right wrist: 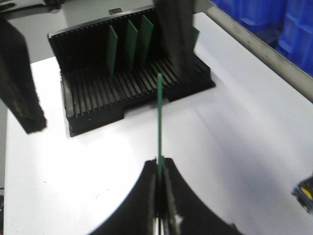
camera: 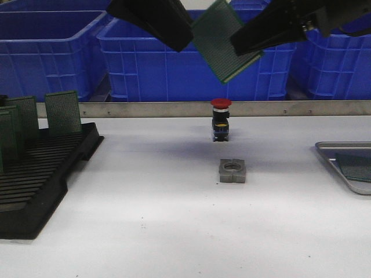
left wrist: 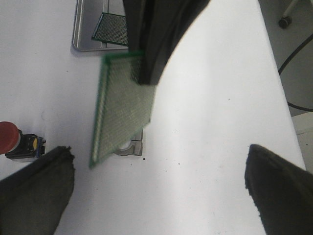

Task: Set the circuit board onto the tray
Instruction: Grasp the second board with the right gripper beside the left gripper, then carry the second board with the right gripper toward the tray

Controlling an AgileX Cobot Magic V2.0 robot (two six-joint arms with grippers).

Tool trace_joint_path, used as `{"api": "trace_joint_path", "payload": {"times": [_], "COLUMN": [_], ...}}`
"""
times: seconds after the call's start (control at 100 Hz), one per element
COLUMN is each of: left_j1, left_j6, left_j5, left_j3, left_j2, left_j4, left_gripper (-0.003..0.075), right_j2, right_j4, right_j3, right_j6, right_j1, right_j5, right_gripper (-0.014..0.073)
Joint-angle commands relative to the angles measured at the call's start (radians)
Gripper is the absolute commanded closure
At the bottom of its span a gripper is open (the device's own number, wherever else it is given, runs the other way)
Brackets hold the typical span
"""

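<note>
A green circuit board (camera: 223, 40) hangs tilted high above the table's middle. My right gripper (right wrist: 159, 164) is shut on one edge of it, and the board (right wrist: 159, 117) shows edge-on between the pads. My left gripper (left wrist: 159, 166) is open beside the board (left wrist: 124, 107), with nothing between its fingers; in the front view it (camera: 168, 26) sits just left of the board. The silver-grey tray (camera: 348, 152) lies at the table's right edge with another green board (camera: 356, 169) on it. That tray (left wrist: 76, 29) also shows in the left wrist view.
A black slotted rack (camera: 40, 174) with several upright green boards stands at the left. Under the held board are a red-capped push button (camera: 221, 119) and a grey metal block with a hole (camera: 232, 171). Blue bins (camera: 52, 46) line the back behind a metal rail (camera: 174, 109).
</note>
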Motion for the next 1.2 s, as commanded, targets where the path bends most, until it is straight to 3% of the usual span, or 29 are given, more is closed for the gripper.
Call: {"api": "trace_joint_path", "payload": {"times": [0.0, 0.22, 0.44, 0.72, 1.19], "left_j1": [-0.009, -0.009, -0.009, -0.009, -0.009], "left_j6": [-0.01, -0.01, -0.01, -0.01, -0.011], "left_j5": [0.043, 0.043, 0.043, 0.043, 0.043], "left_j3": [-0.024, -0.024, -0.024, -0.024, -0.024], "left_j2": [-0.054, -0.054, -0.054, -0.054, -0.054], "left_j4": [-0.067, -0.067, -0.067, -0.067, -0.067], "left_gripper": [0.006, 0.006, 0.006, 0.006, 0.006], "right_j2": [-0.055, -0.031, 0.062, 0.206, 0.279], "right_j4": [0.002, -0.134, -0.156, -0.158, -0.187], "right_j3": [-0.03, -0.03, -0.03, -0.03, -0.029], "right_j6": [0.093, 0.4, 0.654, 0.731, 0.752], "right_j1": [-0.065, -0.247, -0.415, -0.491, -0.492], "right_j5": [0.031, 0.024, 0.043, 0.072, -0.004], "right_gripper": [0.0661, 0.0661, 0.0661, 0.0661, 0.0661]}}
